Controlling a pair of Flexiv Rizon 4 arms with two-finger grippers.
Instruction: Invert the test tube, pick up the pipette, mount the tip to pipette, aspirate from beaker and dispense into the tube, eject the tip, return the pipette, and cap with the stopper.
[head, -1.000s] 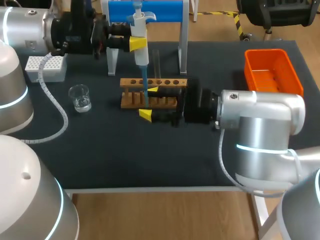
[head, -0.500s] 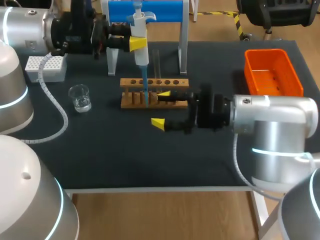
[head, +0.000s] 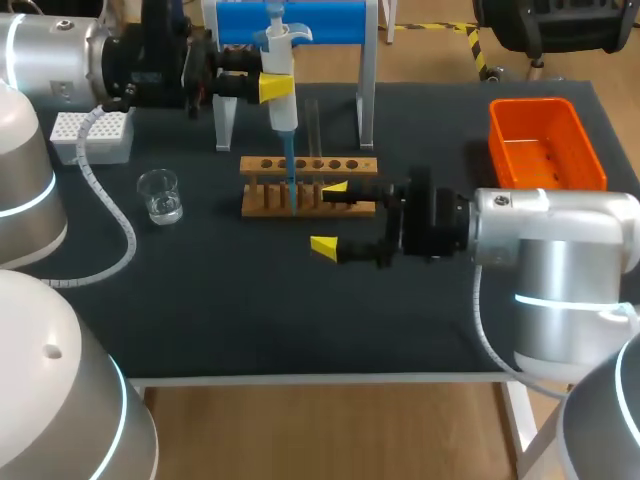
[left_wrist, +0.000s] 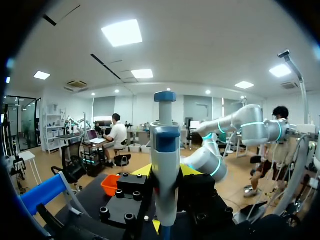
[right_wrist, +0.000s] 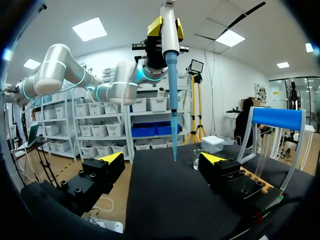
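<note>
Upright pipette (head: 283, 120) clamped in left gripper (head: 279, 88), tip pointing down over rack (head: 305, 164), beaker (head: 160, 195) to its left; right gripper (head: 329, 216) wide, empty, near-right of rack.

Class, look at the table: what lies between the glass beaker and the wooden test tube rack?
Nothing. In the head view, the stretch of dark table between the glass beaker and the wooden test tube rack is bare.
</note>
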